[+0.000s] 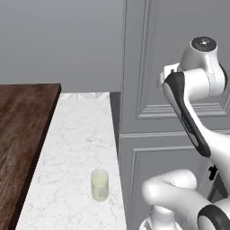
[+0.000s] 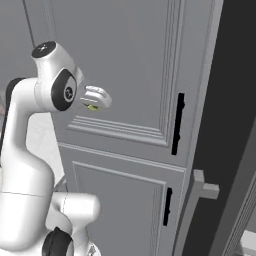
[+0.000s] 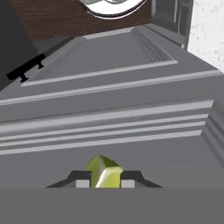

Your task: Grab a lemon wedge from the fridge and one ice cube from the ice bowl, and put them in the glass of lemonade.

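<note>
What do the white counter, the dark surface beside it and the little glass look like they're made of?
The counter looks like polished white marble, going by its faint grey veining. The dark surface beside it looks like stained wood: brown with lengthwise grain streaks. The glass of lemonade seems clear glass, since its pale yellow-green contents show through, though clear plastic would look alike.

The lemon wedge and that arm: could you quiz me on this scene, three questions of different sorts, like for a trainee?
1. True or false: the gripper is shut on the lemon wedge.
2. The glass stands on: A) the dark wood top, B) the white marble counter, C) the floor.
3. Fill in: the cabinet facing the gripper has handles coloured ____.

Key: 1 true; 2 B; 3 black.
</note>
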Motion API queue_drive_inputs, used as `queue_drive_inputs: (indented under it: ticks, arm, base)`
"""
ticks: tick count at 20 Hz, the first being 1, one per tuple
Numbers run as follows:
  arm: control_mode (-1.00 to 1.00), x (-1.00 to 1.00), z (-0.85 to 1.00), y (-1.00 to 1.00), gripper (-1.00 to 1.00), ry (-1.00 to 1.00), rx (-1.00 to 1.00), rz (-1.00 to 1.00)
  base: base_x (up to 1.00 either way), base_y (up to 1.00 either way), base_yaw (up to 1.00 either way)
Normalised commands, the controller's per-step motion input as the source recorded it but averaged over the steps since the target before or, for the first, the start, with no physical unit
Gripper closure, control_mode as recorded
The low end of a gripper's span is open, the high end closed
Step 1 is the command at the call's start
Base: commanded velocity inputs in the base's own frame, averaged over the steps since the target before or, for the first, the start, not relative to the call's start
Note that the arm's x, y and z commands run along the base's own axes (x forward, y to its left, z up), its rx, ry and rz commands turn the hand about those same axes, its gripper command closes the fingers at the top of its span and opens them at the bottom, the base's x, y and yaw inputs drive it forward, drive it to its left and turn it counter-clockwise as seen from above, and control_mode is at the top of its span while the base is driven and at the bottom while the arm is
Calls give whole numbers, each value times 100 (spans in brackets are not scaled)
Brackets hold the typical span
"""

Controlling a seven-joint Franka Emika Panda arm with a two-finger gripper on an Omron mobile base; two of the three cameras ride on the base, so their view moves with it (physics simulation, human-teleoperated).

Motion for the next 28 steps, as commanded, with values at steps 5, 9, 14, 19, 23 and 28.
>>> queue_drive_inputs:
  ticks: [5,9,14,19,23,28]
  arm:
    - [-100,-21,-49,61,100,0,-19,0]
    - [-100,-47,-65,77,100,0,-24,0]
    - [-100,-58,-39,77,100,7,-16,0]
    - [-100,-52,-14,69,100,16,-8,0]
    - [-100,-7,-1,43,100,23,-1,12]
    - [-100,0,-19,42,100,28,0,29]
  base:
    - [-4,14,0]
    - [0,0,0]
    - [0,0,0]
    - [0,0,0]
    - [0,0,0]
    - [0,0,0]
